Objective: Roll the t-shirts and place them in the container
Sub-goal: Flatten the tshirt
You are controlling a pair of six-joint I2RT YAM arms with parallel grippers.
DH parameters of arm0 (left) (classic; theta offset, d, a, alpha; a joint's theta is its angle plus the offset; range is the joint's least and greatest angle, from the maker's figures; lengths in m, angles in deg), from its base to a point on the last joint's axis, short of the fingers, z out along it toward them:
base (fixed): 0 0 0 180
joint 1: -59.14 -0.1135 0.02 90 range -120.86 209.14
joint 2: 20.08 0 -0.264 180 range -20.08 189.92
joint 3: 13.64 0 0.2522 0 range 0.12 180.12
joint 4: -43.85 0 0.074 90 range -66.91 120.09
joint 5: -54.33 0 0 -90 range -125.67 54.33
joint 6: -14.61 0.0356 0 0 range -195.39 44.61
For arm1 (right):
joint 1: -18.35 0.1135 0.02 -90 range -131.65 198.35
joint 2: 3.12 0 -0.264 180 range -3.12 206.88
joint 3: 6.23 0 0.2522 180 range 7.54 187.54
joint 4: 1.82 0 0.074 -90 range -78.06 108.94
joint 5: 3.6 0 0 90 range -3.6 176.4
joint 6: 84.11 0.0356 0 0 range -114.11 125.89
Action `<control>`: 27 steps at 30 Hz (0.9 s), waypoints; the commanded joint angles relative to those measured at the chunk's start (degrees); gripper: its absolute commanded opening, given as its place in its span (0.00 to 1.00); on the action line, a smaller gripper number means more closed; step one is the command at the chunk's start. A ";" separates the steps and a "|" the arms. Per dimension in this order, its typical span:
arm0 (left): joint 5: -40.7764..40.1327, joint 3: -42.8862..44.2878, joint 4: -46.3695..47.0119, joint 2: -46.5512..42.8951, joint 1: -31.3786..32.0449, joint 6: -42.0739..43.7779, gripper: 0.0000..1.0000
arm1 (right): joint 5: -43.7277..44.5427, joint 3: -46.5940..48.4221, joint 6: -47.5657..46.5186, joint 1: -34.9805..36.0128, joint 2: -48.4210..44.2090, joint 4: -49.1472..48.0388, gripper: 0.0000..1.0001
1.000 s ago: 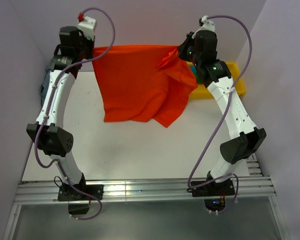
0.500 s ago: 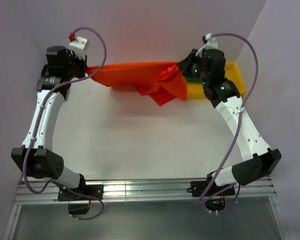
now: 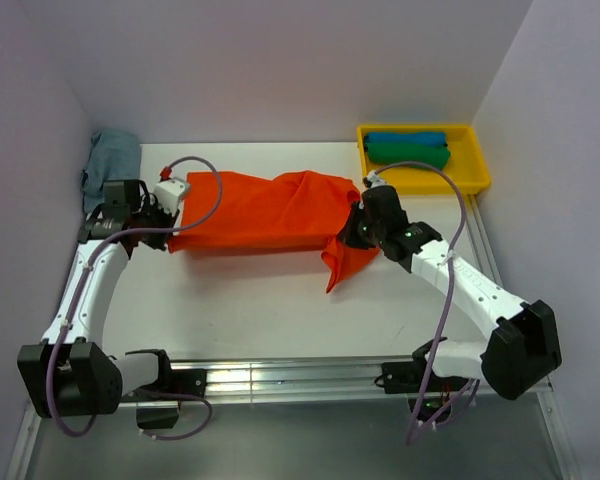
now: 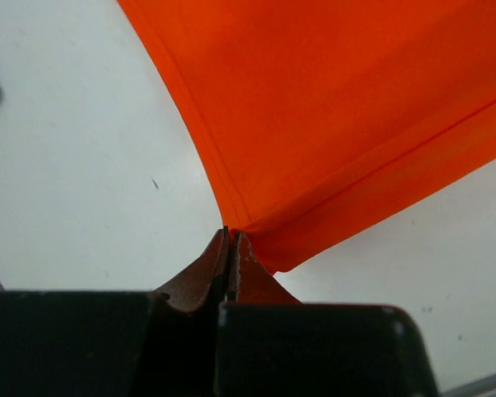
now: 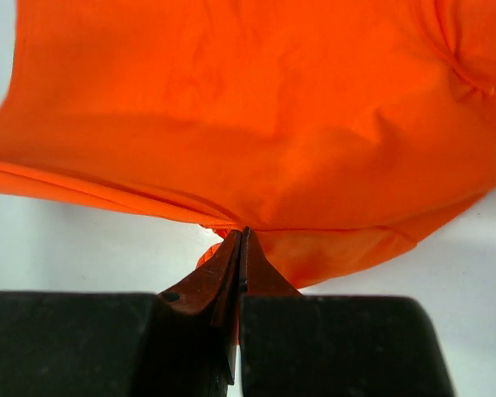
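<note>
Top external: shirt point(image 3: 255, 212) held at both ends

Nearest the arm bases, the left gripper point(image 4: 229, 241) has its jaws pressed together on a hemmed corner of the shirt. The right gripper point(image 5: 242, 238) is pinched tight on a bunched fold at the other end. Each wrist view shows cloth coming straight out of the closed tips. The shirt lies between them across the middle of the table point(image 3: 270, 310) as a rumpled band, with a loose flap trailing nearward by the right gripper.

It looks light, limp and thin. It should drape and crease rather than keep a shape, so it will likely want smoothing flat before rolling. Hems and corners seem the surest holds — a pinch mid-panel may lift only one layer.

Farther back, a grey-blue shirt point(image 3: 110, 160) sits crumpled at the far left. At the far right a tray point(image 3: 420, 184) holds a green roll point(image 3: 408, 155) and a blue roll point(image 3: 405, 138).

No brand, label or writing is legible anywhere.
</note>
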 commanded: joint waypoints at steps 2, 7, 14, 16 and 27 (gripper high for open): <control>-2.80 -2.10 -1.31 1.55 -1.69 6.41 0.00 | 8.93 5.23 -1.11 1.40 6.71 2.56 0.00; -2.52 -2.89 -1.05 9.55 -1.69 7.99 0.00 | 10.34 10.79 -2.52 1.93 17.99 6.08 0.12; -2.79 -4.04 0.09 15.62 -1.69 8.26 0.00 | 16.03 5.44 2.04 5.61 14.41 4.58 0.48; -2.61 -4.21 0.44 16.59 -1.69 8.08 0.00 | 19.39 3.60 4.41 11.04 11.60 5.91 0.51; -2.79 -4.65 0.53 16.85 -1.69 8.26 0.00 | 23.61 1.21 14.26 26.97 21.07 3.88 0.51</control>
